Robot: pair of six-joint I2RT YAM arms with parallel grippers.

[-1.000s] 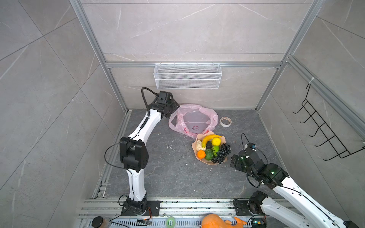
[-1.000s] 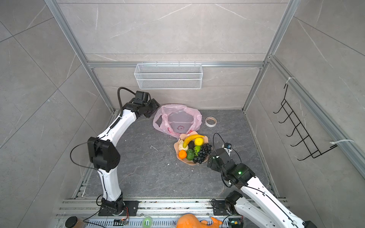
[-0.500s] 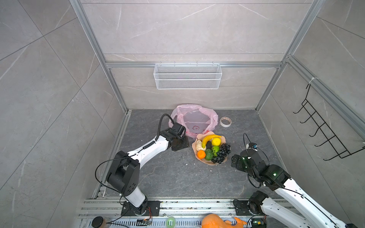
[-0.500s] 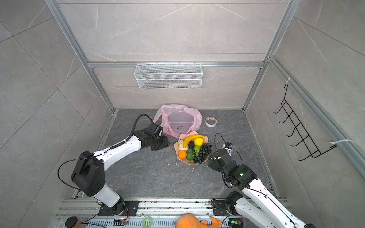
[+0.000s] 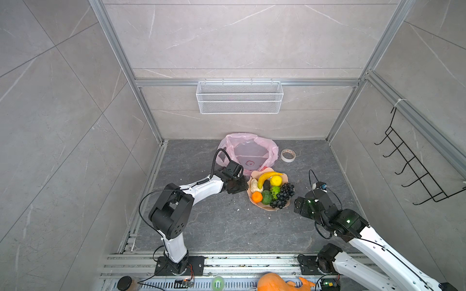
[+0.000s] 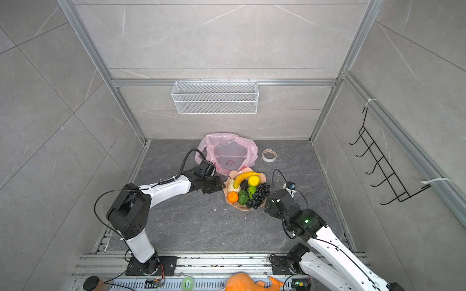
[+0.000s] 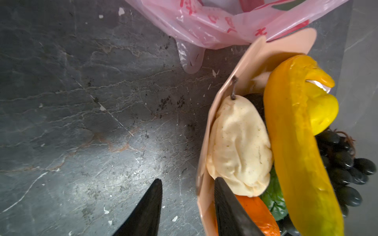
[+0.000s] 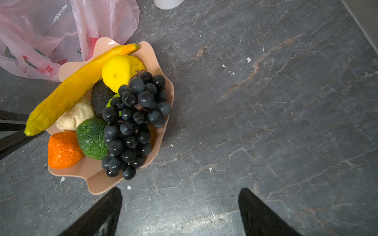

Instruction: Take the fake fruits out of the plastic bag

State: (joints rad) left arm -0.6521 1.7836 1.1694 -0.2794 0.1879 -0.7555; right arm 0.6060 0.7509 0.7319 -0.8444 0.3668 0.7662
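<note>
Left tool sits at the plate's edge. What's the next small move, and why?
Probably close the left tool on the plate's rim and shift the plate a little to the left. Its fingers stand apart astride the plate's rim, holding nothing. All the fake fruits in view lie on the plate and the plastic bag looks empty in a top view, so what may be left is to adjust the plate.

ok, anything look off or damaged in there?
The orange is squashed and angular, the green avocado is crumpled, and the banana is dented. White flecks litter the tabletop. Also, the left tool straddles the rim of the peach plate.
</note>
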